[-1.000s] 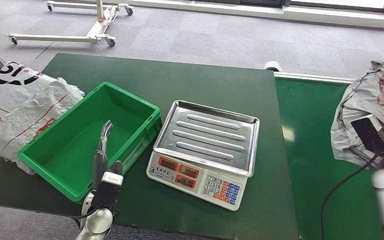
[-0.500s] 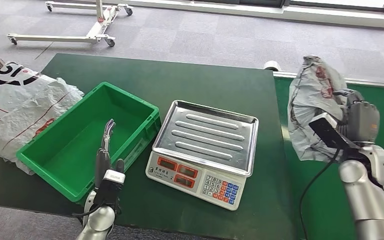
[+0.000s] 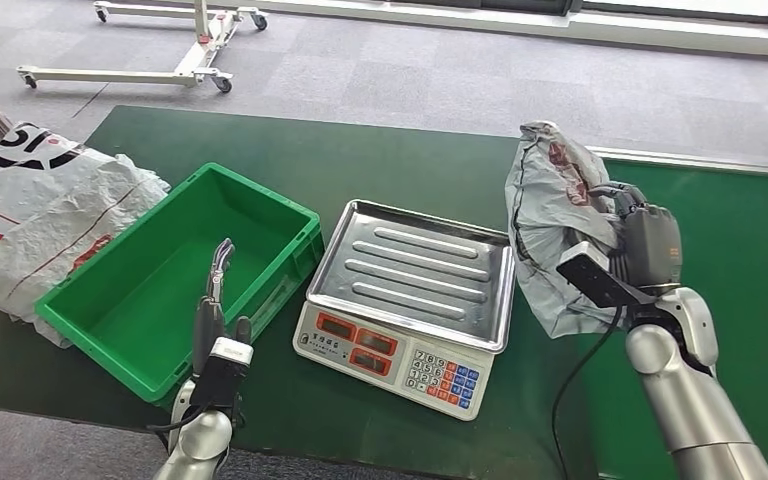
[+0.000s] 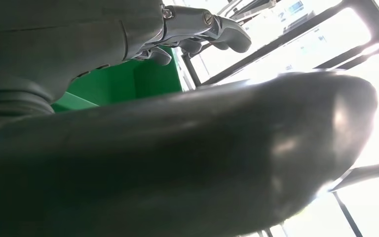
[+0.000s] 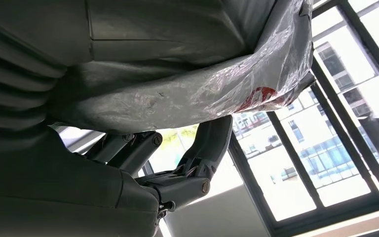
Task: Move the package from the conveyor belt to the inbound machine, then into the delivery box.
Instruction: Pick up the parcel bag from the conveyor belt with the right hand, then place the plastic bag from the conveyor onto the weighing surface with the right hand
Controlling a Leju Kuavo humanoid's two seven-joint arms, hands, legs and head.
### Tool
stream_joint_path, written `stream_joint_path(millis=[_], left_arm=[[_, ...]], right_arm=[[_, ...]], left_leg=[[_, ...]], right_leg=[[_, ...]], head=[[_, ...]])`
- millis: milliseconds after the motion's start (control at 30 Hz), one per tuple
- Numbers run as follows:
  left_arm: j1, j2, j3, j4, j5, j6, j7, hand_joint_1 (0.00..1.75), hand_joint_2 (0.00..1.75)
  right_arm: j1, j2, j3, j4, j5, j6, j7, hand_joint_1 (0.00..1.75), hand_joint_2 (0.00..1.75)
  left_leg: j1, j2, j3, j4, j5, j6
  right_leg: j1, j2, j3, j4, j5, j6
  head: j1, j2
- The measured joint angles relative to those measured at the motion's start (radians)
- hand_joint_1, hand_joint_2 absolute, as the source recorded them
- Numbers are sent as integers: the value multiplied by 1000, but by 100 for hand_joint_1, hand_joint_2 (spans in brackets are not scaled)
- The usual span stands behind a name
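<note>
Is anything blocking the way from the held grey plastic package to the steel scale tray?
Nothing visible: the right hand holds the crumpled grey plastic package just beside the bare ribbed steel scale tray.

The package [image 3: 550, 225] is a grey, crinkled plastic mailer bag with a red patch near its top end. It stands tall and slumped, lifted off the surfaces, at 3 o'clock of the inbound machine [image 3: 412, 297], just beside that scale's steel tray. The right robot hand [image 3: 632, 225] grips it from its 3 o'clock side; in the right wrist view the bag [image 5: 217, 74] is pressed between the palm and the dark fingers [image 5: 212, 143]. The conveyor belt [image 3: 750, 260] lies green and flat beyond it. The delivery box [image 3: 175, 275], an open green crate, sits at 9 o'clock of the scale.
</note>
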Motion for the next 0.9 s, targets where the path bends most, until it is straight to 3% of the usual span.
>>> stream_joint_path(millis=[333,500,733,867,900], left_arm=[[-1,0,-2,6,7,0,0,0,0],[15,-1,-15,7,18,18,-1,0,0],[45,-2,-18,-10,26,33,-1,0,0],[55,-2,-18,-19,27,33,-1,0,0],[55,-2,-18,-20,29,33,-1,0,0]], right_arm=[[32,35,70,-32,20,28,-23,175,175],[79,68,183,-70,11,45,-29,175,175],[78,70,364,-127,-76,107,-52,175,175],[77,70,420,-148,-84,115,-49,0,175],[74,70,427,-149,-98,125,-45,0,175]], left_leg=[[0,1,0,0,0,0],[0,1,-1,-1,0,0],[0,1,-1,-1,0,0],[0,1,-1,0,0,0],[0,1,-1,0,0,0]], right_leg=[[1,1,0,0,0,0],[2,1,-1,1,-1,-1],[1,1,-2,1,-1,-1],[1,1,-2,1,-1,-1],[1,1,-2,1,-1,-1]], head=[[0,0],[0,0],[0,0],[0,0],[0,0]])
